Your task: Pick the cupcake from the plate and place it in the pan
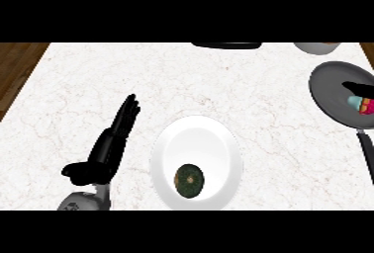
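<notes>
Head view, my left hand [110, 143] flat-fingered beside white plate [219, 133], right hand [358, 90] over pan [329, 84] by pink-and-teal cupcake [361, 105], dark round item [190, 181] on plate.

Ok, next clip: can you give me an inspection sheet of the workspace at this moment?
Surface: white marble counter.
Job's things: teal and pink cupcake within the outline of the grey round pan, at the right edge; white round plate carries a dark round item.
Clutter: dark object and white bowl, both cut off at the far edge.
Hands: left hand open, resting left of the plate; right hand over the pan by the cupcake, grip unclear.
Cables: nothing seen.
Surroundings: wooden floor at left.
</notes>
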You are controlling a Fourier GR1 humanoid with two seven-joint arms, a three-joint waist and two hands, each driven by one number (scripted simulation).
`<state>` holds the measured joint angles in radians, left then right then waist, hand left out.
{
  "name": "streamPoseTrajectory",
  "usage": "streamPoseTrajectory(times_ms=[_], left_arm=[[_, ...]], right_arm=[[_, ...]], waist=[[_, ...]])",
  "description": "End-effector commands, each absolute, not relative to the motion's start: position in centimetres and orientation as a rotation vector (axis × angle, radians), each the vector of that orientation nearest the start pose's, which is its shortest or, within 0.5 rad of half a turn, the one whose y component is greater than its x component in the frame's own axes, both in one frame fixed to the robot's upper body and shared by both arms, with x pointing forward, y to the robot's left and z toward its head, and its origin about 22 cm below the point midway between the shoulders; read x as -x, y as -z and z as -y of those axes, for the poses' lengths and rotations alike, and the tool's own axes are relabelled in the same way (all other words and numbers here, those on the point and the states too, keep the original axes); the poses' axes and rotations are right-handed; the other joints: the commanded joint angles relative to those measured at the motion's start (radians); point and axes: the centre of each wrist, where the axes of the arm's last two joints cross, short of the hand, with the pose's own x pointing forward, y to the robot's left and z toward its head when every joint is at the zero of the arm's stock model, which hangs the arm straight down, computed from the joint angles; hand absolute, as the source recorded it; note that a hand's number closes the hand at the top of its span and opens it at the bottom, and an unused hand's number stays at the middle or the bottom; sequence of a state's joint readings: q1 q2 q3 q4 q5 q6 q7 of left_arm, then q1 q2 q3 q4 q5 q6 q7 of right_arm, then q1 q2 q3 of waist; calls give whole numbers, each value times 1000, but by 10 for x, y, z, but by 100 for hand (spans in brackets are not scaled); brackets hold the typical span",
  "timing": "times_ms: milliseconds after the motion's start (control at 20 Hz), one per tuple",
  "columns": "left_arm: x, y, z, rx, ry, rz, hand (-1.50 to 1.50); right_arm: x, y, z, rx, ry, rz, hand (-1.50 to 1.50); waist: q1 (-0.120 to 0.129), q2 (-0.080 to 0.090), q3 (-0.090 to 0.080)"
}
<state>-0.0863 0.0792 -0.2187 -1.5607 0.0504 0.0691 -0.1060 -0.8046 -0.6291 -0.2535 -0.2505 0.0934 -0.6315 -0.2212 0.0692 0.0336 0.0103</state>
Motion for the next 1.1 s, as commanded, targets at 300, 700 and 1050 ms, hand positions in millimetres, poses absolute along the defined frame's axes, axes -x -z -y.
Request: streamPoseTrajectory(times_ms=[300, 700, 1050], left_arm=[[-249, -20, -200, 86, 147, 1722, 0], [-244, -7, -199, 94, 134, 1704, 0], [-235, -6, -207, 72, 122, 1681, 0]], right_arm=[[-321, -42, 493, 915, 427, 1502, -150], [-292, 7, 486, 721, 332, 1591, -150], [-272, 11, 494, 731, 232, 1611, -150]], waist=[[-41, -20, -5], [-52, -27, -8], [-67, -35, -10]])
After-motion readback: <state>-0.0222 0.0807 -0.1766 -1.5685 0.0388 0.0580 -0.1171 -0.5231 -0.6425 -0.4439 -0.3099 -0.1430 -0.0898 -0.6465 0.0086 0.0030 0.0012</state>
